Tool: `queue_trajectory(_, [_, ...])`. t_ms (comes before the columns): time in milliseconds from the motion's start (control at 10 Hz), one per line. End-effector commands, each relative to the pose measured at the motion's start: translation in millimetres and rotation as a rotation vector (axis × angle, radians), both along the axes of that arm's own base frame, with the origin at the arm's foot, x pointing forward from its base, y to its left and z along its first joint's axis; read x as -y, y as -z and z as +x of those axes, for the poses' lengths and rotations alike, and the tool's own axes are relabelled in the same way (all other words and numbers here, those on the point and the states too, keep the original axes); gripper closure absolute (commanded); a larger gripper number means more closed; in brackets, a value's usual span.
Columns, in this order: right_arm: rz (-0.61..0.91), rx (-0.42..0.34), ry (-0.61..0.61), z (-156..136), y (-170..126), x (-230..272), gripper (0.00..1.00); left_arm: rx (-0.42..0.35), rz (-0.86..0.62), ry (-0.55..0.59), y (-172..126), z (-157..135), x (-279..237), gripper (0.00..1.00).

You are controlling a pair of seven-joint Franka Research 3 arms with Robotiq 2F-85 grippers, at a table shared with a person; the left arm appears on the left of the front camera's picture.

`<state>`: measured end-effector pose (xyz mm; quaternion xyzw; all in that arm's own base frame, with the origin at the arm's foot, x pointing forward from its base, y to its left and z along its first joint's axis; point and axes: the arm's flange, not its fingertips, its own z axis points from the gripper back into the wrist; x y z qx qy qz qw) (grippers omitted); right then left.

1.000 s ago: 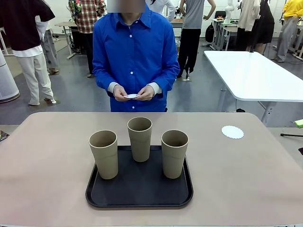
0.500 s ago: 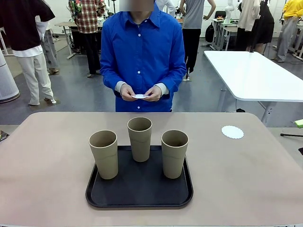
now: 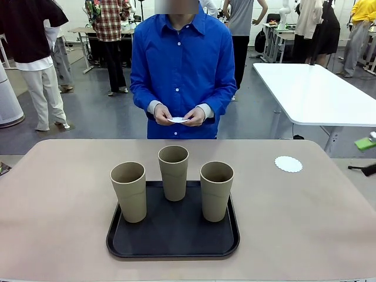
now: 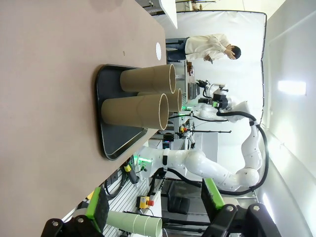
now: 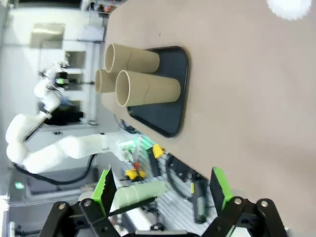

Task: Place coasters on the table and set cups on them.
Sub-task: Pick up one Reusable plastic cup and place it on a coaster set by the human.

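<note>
Three khaki cups stand upright on a black tray (image 3: 174, 235) in the middle of the table (image 3: 53, 200): a left cup (image 3: 128, 191), a far cup (image 3: 173, 172) and a right cup (image 3: 216, 190). One white coaster (image 3: 288, 164) lies flat at the table's far right. The person across the table holds another coaster (image 3: 178, 120) between both hands. My left gripper (image 4: 155, 207) is open and empty, well back from the cups (image 4: 140, 109). My right gripper (image 5: 163, 192) is open and empty too, off the table's edge, with the cups (image 5: 148, 91) and the coaster (image 5: 291, 7) ahead of it.
A white rectangular table (image 3: 317, 94) stands behind on the right. Several people stand farther back in the room. Wide bare tabletop lies left and right of the tray (image 4: 116, 143).
The person has stepped a little toward picture right, still holding the coaster in both hands. The green pad at the picture's right edge has risen slightly. The cups have not moved.
</note>
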<state>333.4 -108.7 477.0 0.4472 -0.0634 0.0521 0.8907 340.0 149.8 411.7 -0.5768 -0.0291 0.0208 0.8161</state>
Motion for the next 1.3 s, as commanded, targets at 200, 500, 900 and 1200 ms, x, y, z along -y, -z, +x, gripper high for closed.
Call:
queue_trajectory(200, [-0.212, 0.415, -0.358, 48, -33, -79, 0.00, 0.003, -0.009, 0.002, -1, -1, -1, 0.00])
queue_trajectory(500, [-0.456, 0.586, -0.510, 34, -36, -148, 0.00, 0.003, -0.009, 0.002, -1, -1, -1, 0.00])
queue_trajectory(900, [-0.398, 0.521, -0.762, 19, -21, -175, 0.00, 0.003, -0.009, 0.002, -1, -1, -1, 0.00])
queue_trajectory(1200, [-0.390, 0.495, -0.820, 17, -15, -172, 0.00, 0.003, -0.009, 0.002, -1, -1, -1, 0.00])
